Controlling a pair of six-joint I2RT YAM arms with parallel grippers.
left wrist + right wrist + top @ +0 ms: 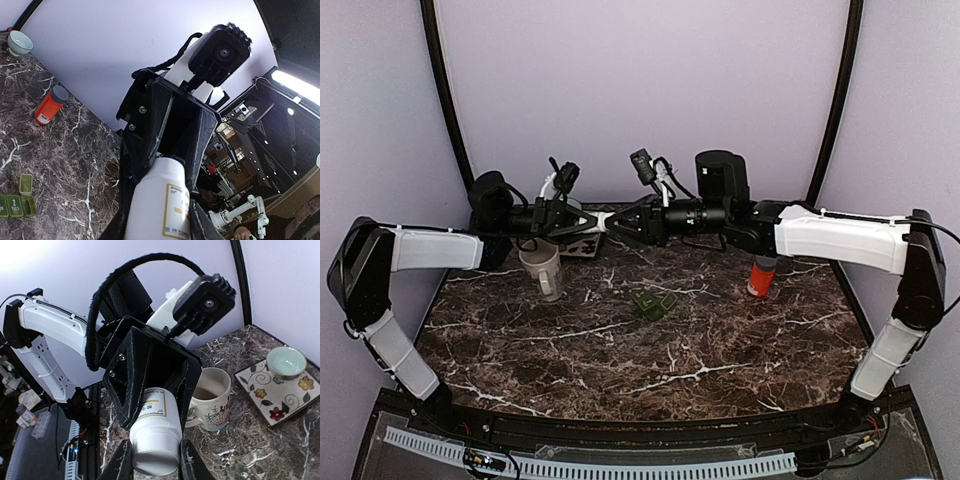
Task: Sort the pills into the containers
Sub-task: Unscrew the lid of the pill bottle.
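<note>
Two robot arms meet in mid-air over the back of the marble table (pixel 720 350), sharing one white pill bottle (pixel 156 432) held level between them. The left hand (pixel 588 222) is clamped around the bottle's labelled body. The right hand (pixel 620 222) is drawn in narrow at the other end, its fingers (pixel 121 462) flanking the ribbed cap (pixel 155 457) and, as far as the wrist view shows, pressing on it.

The cap is on, and the job appears to be at the handover step, from the right hand to the left, with no pills yet in sight. The next move likely calls for the right hand to let go of the bottle while the left holds the body firm and level. Once open, the bottle must be kept from spilling before it is carried to a container.

Below them stand a mug (pixel 542 268), a cluster of green pill boxes (pixel 654 304) at mid-table and an upright orange bottle (pixel 761 275) to the right. A small bowl (pixel 286 361) sits on a flowered tray (pixel 260 390) behind the mug.
</note>
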